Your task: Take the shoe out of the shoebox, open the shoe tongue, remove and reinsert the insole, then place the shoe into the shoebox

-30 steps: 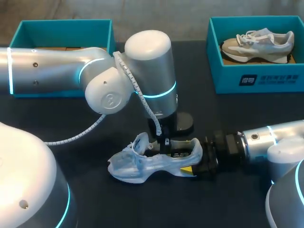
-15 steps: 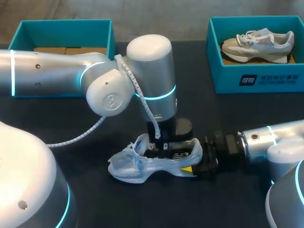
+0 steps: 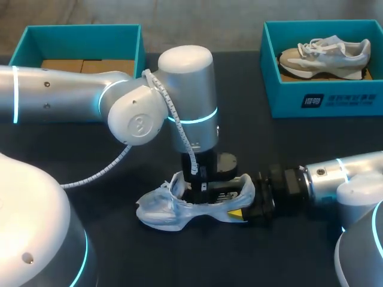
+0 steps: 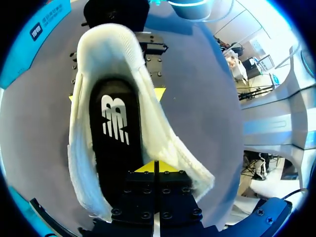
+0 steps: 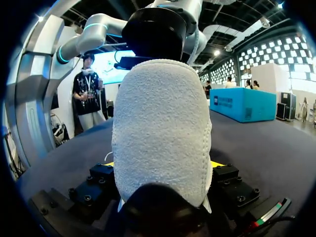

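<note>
A pale blue-white shoe lies on its sole on the dark table, toe to the left. My right gripper comes in low from the right, and its fingers clamp the heel from both sides. My left gripper points straight down into the shoe's opening. In the left wrist view its fingers are shut, tips just over the black insole that lies inside the shoe. Nothing shows between them. The tongue end shows on the toe side of the left gripper.
A teal shoebox at the back right holds a second, beige shoe. Another open teal box stands at the back left, partly behind my left arm.
My left gripper has come a little lower and nearer the toe, still at the shoe's opening. The right gripper and the shoe have stayed in place.
</note>
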Motion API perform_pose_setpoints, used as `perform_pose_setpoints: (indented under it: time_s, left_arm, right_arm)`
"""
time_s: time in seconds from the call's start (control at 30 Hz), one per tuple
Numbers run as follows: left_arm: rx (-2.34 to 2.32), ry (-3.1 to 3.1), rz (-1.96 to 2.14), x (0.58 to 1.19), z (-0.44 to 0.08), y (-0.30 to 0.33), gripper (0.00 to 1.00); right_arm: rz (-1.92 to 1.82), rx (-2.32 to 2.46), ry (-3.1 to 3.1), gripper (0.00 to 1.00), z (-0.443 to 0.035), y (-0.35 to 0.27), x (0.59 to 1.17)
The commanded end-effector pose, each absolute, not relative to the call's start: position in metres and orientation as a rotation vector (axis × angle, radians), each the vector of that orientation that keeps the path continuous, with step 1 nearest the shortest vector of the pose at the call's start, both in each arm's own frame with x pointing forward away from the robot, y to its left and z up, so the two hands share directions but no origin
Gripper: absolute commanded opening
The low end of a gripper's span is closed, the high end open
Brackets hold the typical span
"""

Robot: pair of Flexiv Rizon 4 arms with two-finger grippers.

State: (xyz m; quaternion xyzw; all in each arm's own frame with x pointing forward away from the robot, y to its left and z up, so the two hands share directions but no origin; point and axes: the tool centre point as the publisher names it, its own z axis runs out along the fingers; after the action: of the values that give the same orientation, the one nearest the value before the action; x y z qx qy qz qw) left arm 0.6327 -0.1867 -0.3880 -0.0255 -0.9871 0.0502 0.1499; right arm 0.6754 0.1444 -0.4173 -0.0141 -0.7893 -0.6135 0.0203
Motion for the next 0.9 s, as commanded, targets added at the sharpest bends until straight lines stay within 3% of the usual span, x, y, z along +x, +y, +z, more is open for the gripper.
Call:
perform_pose_setpoints:
  time_s: [0.03, 0.1, 0.13, 0.17, 0.3, 0.67, 0.9]
  left_arm:
    - [-0.069, -2.83, 0.132, 0.633, -0.398, -0.191, 0.0]
    - [-0.054, -2.84, 0.118, 0.633, -0.4, -0.191, 0.0]
    - [-0.053, -2.841, 0.119, 0.633, -0.402, -0.191, 0.11]
    - [-0.046, -2.843, 0.117, 0.634, -0.403, -0.191, 0.16]
    - [-0.032, -2.859, 0.113, 0.632, -0.407, -0.192, 0.24]
    - [-0.01, -2.977, 0.109, 0.633, -0.416, -0.192, 0.27]
    - [0.023, -3.044, 0.073, 0.641, -0.42, -0.192, 0.17]
  right_arm:
    - [-1.901, -0.047, -2.452, 0.0, -0.419, 0.145, 0.676]
    - [-1.901, -0.047, -2.452, 0.0, -0.419, 0.145, 0.676]
    - [-1.901, -0.047, -2.452, 0.0, -0.419, 0.145, 0.676]
    - [-1.901, -0.047, -2.452, 0.0, -0.419, 0.145, 0.676]
    - [-1.901, -0.047, -2.452, 0.0, -0.419, 0.145, 0.676]
    - [-1.901, -0.047, -2.452, 0.0, -0.419, 0.145, 0.676]
    - [-1.901, -0.047, -2.452, 0.0, -0.419, 0.145, 0.676]
